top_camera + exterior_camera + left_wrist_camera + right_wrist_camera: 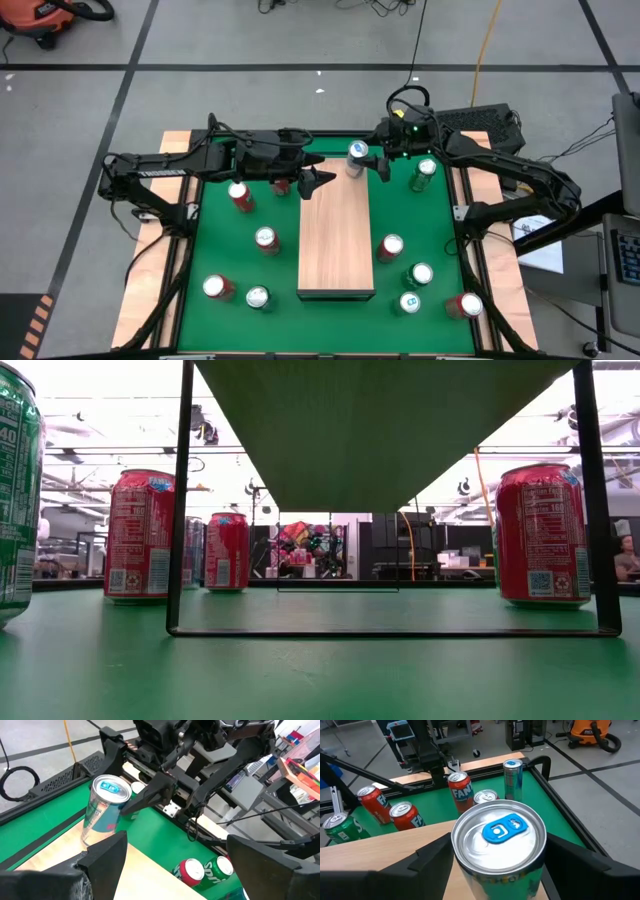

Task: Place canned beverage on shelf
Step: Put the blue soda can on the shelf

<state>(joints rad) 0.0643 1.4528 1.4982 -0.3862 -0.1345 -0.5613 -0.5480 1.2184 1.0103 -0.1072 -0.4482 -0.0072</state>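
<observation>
The right end effector is straddling the silver can at the shelf's far end, fingers seemingly spread just off it, a slick, rigid cylinder best gripped mid-body, while the left end effector is waiting open alongside.

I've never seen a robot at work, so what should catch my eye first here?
The silver can with a blue tab stands at the far end of the wooden shelf, with the right gripper around it. The left gripper hangs open at the shelf's far left corner. Red and green cans dot the green table on both sides.
</observation>
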